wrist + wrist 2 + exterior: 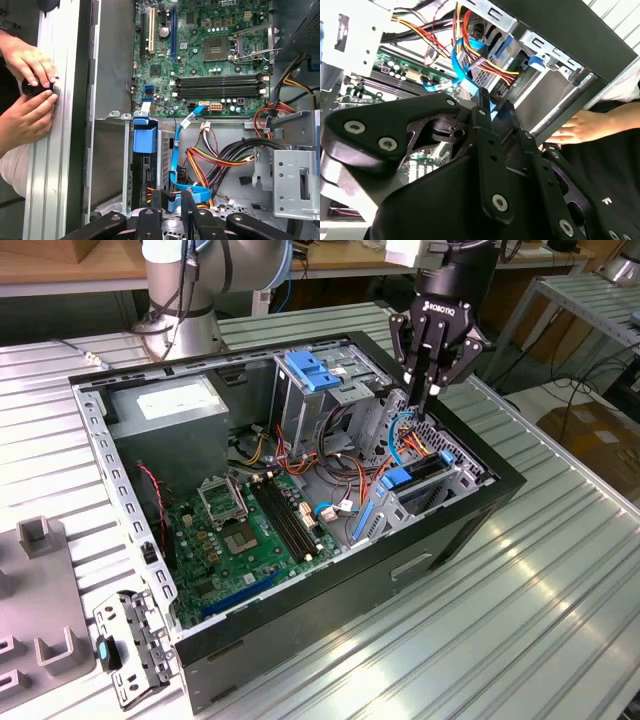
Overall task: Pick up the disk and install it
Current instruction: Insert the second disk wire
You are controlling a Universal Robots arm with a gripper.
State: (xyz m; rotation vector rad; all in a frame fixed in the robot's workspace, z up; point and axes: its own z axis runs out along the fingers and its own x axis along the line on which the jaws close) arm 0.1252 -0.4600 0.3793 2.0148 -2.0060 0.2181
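Note:
The disk stands edge-on inside the lower drive cage of the open computer case (470,525), and little of it shows beyond its blue carrier rail (400,480) (145,139). My gripper (425,408) hangs just above that cage, at the case's end on the exterior view's right. Its fingers point down among the drive cables. In both wrist views the fingers (187,200) (482,102) stand close together with a thin gap. A blue flat cable (176,150) shows behind that gap. The fingers hold nothing I can make out.
Red, yellow and black cables (220,160) crowd the space beside the cage. A tall metal cage with a blue bracket (310,370) stands nearby. The motherboard (240,530) and grey power supply (165,405) fill the rest of the case. A person's hands (27,95) rest on the table edge.

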